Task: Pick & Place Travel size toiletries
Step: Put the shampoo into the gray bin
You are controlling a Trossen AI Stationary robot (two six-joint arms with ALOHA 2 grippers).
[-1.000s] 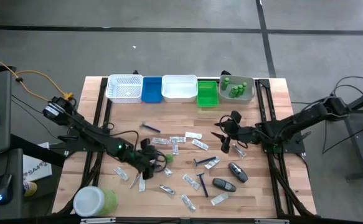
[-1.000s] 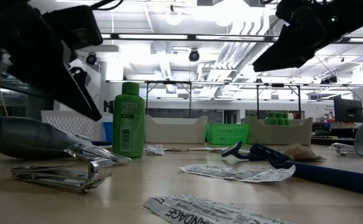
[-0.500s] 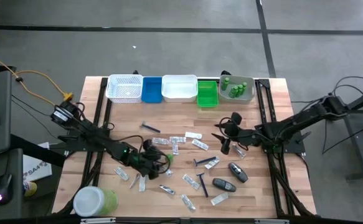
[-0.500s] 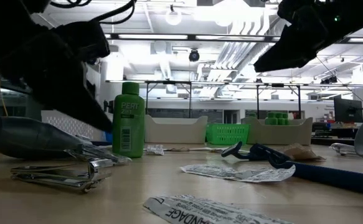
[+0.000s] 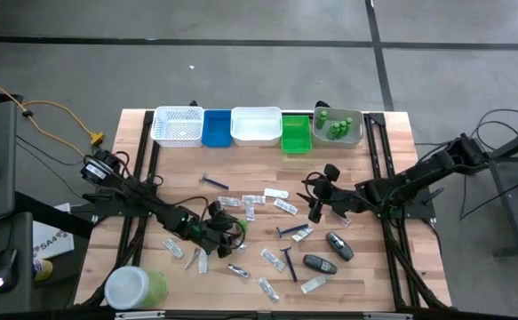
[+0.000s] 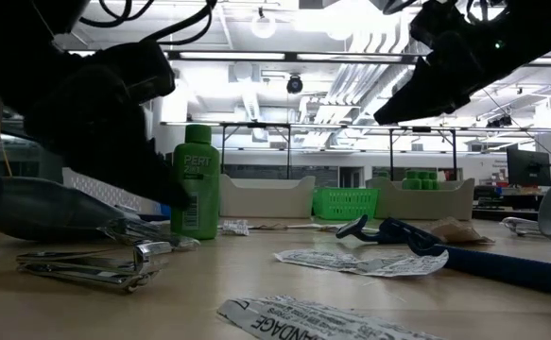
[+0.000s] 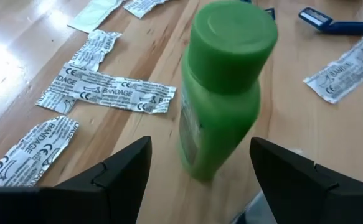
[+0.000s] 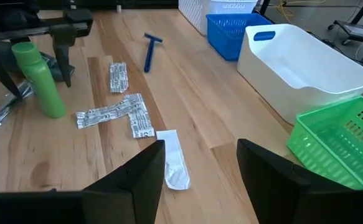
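Toiletries are scattered all over the middle and front of the wooden slatted desk; the one I care about is the small green plastic bottle with the round cap, standing upright a bit left of the desk's centre, with flat silvery bandage sachets lying just beside it; my left gripper is spread wide with a finger on each side of the bottle, not touching it as far as I can see; my right gripper hangs partly open and empty over the right half of the desk, above a white sachet, just waiting.

Stuff that could bite me, my guess only: the bottle is tall and narrow, so if one finger lands first it tips and rolls off among the sachets; closing low near the base could also drag a sachet into the grip; grabbing high near the cap might let it swing; the row of trays sits along the back edge, well apart, so a sloppy hold could drop it on the way.
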